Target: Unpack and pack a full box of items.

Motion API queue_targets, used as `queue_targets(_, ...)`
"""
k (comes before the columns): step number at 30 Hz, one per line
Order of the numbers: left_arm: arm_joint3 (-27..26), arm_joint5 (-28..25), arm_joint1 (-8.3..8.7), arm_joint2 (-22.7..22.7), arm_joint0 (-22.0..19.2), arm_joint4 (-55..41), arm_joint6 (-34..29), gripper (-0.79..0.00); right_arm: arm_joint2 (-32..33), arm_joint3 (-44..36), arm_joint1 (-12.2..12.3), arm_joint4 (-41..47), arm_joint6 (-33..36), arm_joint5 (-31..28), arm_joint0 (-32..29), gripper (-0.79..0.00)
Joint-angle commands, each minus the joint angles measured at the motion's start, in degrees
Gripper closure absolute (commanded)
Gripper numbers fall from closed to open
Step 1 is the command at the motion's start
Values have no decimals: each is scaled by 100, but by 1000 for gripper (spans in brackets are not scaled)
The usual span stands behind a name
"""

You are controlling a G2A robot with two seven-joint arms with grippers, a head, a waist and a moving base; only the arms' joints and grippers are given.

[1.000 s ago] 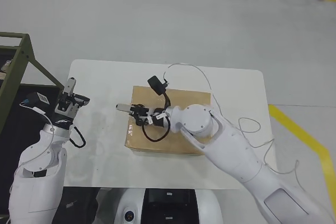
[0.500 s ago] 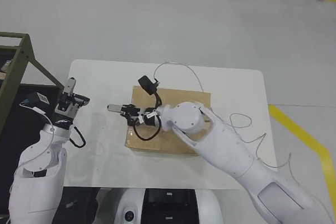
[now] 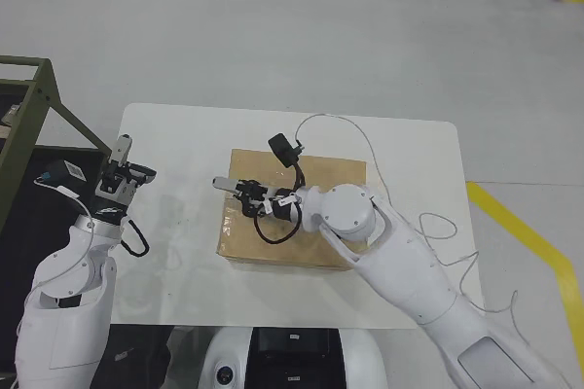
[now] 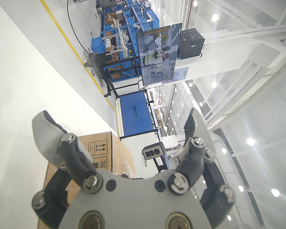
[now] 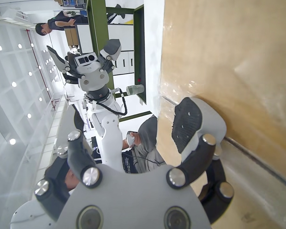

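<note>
A brown cardboard box (image 3: 331, 167), flaps closed under glossy clear tape, is lying flat in the middle of a smooth white table (image 3: 175, 282), its longer side running left to right. The right gripper (image 3: 224, 183) is hanging wide open and empty at the box's left edge. The left gripper (image 4: 119, 125) is gaping wide and empty near the table's left edge.

The surface (image 3: 175, 282) and box (image 3: 238, 243) are seen from overhead, straight down. The left wrist view is aimed past the left end effector (image 4: 116, 120) up toward the ceiling (image 4: 240, 36), a box corner close by. The right wrist view is held close along the box top, facing the left end effector. The box is shared by all.
</note>
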Motion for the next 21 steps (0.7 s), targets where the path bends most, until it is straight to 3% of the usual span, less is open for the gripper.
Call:
queue_targets(1,0,0,0,0,0,0,0,-785,80,-76,32,-40,6,25,-104,-785)
queue_targets(21,0,0,0,0,0,0,0,-785,895,-870,331,-603,-82,293,-1004,-785)
